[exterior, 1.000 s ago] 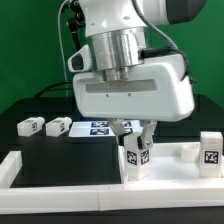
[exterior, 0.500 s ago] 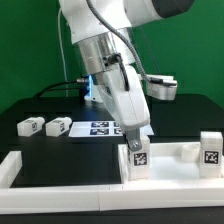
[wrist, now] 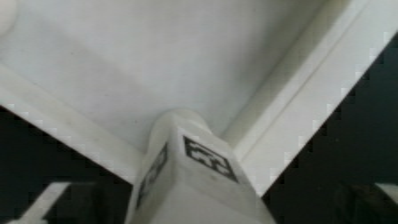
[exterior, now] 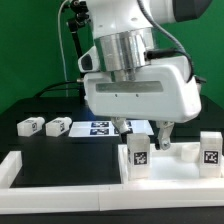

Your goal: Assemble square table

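Note:
The square table's white top (exterior: 178, 152) lies at the exterior view's right, rim up. One white tagged leg (exterior: 138, 156) stands upright in its near corner, and a second leg (exterior: 210, 150) stands at the near right corner. My gripper (exterior: 143, 131) hangs just above the first leg, open, with a finger on each side of the leg's top and a gap showing. The wrist view looks down along that leg (wrist: 189, 165) into the tray top (wrist: 143, 60). Two more legs (exterior: 30, 126) (exterior: 58, 126) lie loose at the left.
The marker board (exterior: 99, 128) lies flat behind the gripper. A white barrier strip (exterior: 60, 172) runs along the front and turns up at the exterior view's left (exterior: 10, 166). Black tabletop lies between the strip and the loose legs.
The wrist turned one way and back again over the upright leg. The jaws, shut on that leg before, now stand wide apart; the leg stays upright in its corner.

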Controlling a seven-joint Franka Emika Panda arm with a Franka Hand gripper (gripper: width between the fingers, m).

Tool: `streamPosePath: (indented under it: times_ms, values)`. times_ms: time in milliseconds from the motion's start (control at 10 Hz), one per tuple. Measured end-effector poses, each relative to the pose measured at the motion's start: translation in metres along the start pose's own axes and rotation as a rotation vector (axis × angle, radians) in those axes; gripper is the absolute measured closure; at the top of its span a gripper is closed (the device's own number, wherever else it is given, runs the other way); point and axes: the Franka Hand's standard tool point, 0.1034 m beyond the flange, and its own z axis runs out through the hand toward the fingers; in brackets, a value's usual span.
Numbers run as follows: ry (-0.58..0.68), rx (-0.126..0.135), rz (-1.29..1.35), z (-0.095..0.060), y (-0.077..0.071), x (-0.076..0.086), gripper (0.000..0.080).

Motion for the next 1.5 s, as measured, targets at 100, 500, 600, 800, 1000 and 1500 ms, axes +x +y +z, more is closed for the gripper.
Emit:
streamPosePath:
  times_ms: [100,500,600,800,1000,1500]
  values:
    - [0.001,-0.002,-0.069,0.0,0.0,0.0,0.0158]
    - [0.016,-0.029,-0.752,0.004,0.011,0.01,0.0151]
    - [0.015,-0.033,-0.811,0.005,0.011,0.009,0.0151]
    - [0.015,-0.031,-0.778,0.005,0.011,0.009,0.0273]
    - [0.015,-0.026,-0.655,0.005,0.01,0.008,0.0511]
    - [0.009,-0.003,-0.139,0.005,0.011,0.009,0.0511]
